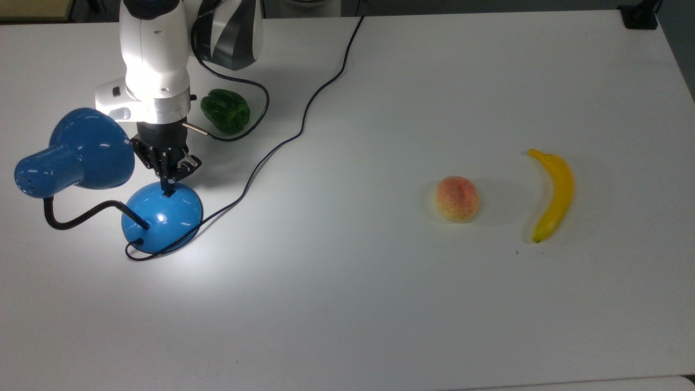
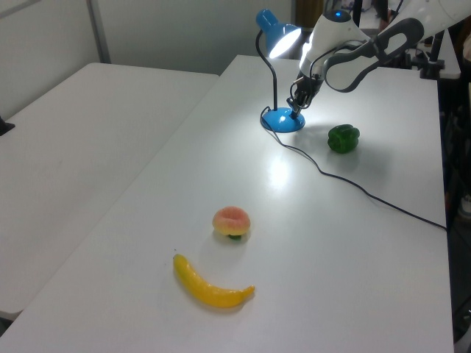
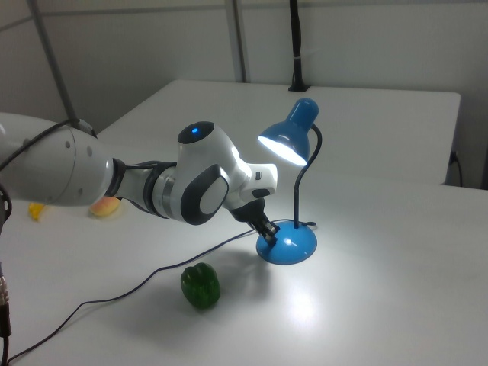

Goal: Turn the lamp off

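The blue lamp stands at the top view's left, its domed base [image 1: 162, 217] on the table and its cone shade [image 1: 81, 152] held up on a black bendy neck [image 1: 81, 216]. The bulb is lit and throws a bright patch on the table. My gripper [image 1: 167, 187] is shut and points down, its tip resting on the top of the base where the small black switch sits, which it hides. In the left view the gripper [image 2: 295, 110] touches the lamp base [image 2: 283, 120] under the shade [image 2: 276, 33]. The right view has the gripper [image 3: 268, 229] on the base's [image 3: 291, 244] top.
A green pepper [image 1: 225, 110] lies just behind the gripper. The lamp's black cord [image 1: 282, 141] snakes to the table's far edge. A peach [image 1: 457, 198] and a banana [image 1: 553, 194] lie far to the top view's right. A second table [image 2: 73, 147] stands beside.
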